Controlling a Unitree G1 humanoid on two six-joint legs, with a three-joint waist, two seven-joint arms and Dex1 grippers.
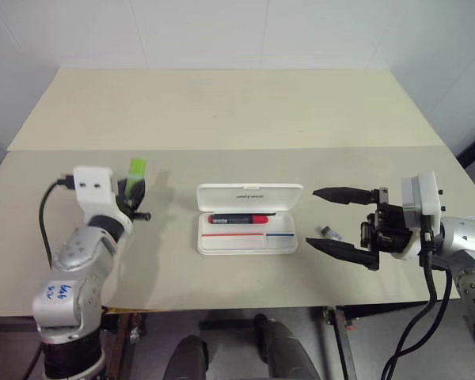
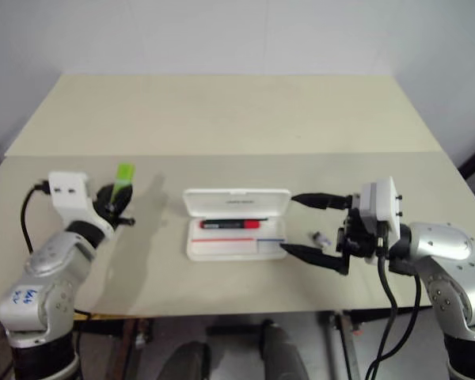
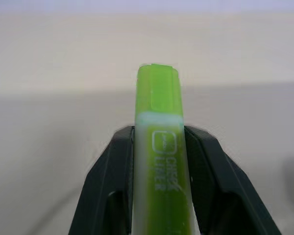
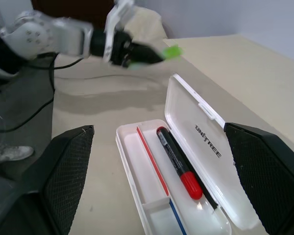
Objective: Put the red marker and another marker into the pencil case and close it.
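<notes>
Inside the open white pencil case (image 1: 248, 229) lies the black-barrelled red marker (image 1: 239, 218). The left gripper (image 1: 133, 192) pinches the flat lime-green highlighter (image 3: 159, 161) above the table (image 1: 222, 111); the right gripper (image 1: 339, 222) stands wide, empty, beside the case.

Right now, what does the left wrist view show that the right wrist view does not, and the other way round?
Left wrist view alone: the printed lettering on the green highlighter, seen close, clamped between the left gripper jaws.

Right wrist view alone: the open pencil case with the red marker lying inside, framed by the wide-open jaws of the right gripper.

Both: the highlighter held above the table.
</notes>
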